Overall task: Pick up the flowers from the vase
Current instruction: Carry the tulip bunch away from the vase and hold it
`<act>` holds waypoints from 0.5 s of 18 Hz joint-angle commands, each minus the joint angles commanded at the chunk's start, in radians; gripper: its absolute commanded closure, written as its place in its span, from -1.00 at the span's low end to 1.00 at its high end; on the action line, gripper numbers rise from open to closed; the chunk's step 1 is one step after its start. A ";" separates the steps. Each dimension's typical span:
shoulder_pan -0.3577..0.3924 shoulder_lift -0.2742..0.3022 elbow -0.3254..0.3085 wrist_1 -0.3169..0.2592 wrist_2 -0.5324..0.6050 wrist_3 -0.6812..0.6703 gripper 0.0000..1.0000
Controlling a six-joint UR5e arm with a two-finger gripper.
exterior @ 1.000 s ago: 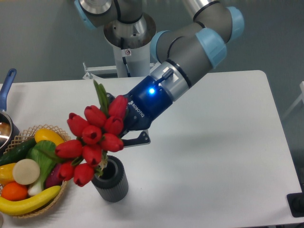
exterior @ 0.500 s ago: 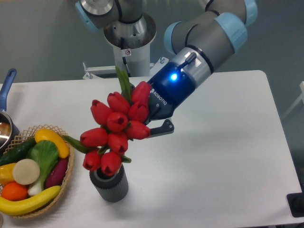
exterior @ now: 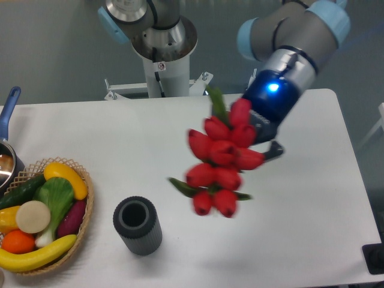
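Note:
The flowers (exterior: 220, 161), a bunch of glossy red tulip buds with green leaves, hang in the air above the middle of the table, clear of the vase. My gripper (exterior: 259, 146) is shut on the bunch behind the buds; its fingers are mostly hidden by the flowers. The vase (exterior: 138, 225), short, dark grey and ribbed, stands upright and empty near the front of the table, well to the lower left of the flowers.
A wicker basket (exterior: 83, 217) with toy vegetables and fruit sits at the front left. A pot with a blue handle (exterior: 9, 108) is at the left edge. The arm's base (exterior: 162, 54) stands at the back.
The gripper has lifted the flowers out of the vase and carried them up and to the right. The vase now stands empty in the same place.

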 joint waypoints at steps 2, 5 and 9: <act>-0.001 -0.009 -0.002 -0.003 0.066 0.003 0.96; -0.011 -0.008 -0.021 -0.005 0.214 0.006 0.99; -0.041 0.000 -0.099 -0.006 0.460 0.162 0.99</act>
